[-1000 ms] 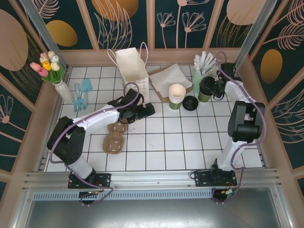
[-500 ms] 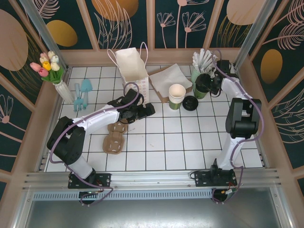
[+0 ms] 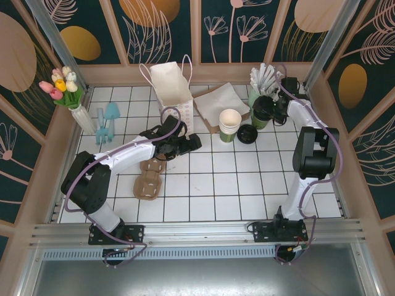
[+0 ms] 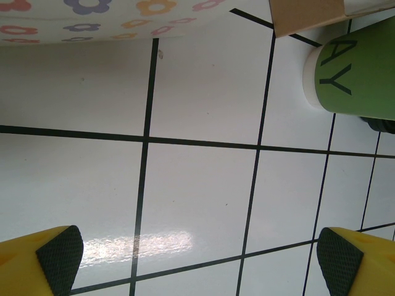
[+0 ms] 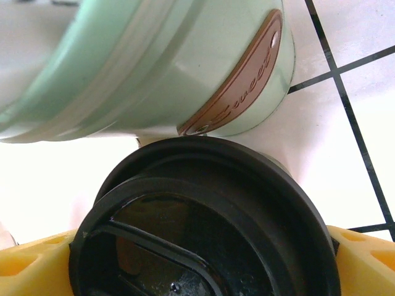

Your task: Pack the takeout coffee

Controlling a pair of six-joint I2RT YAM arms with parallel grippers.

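Observation:
The takeout coffee [image 3: 265,111], a dark green cup with a black lid, stands at the back right against the mint green holder [image 3: 255,98]. My right gripper [image 3: 271,111] is open, one yellow finger on each side of the cup. In the right wrist view the black lid [image 5: 203,228] spans the gap between the fingers [image 5: 364,253], and whether they touch it is hidden. The flowered paper bag [image 3: 173,86] stands open at the back centre. My left gripper [image 3: 185,143] is open and holds nothing, low over bare tiles [image 4: 199,203] in front of the bag.
A stack of cream-rimmed cups [image 3: 229,124] and a loose black lid [image 3: 246,134] sit left of the coffee. Napkins [image 3: 221,102] lie behind them. A cardboard cup carrier [image 3: 149,177] lies near the left arm. A tulip vase [image 3: 75,102] stands far left.
My right gripper has moved left and back with the coffee, and its jaws have widened. The cup now stands slightly closer to the mint holder. The left arm has not moved.

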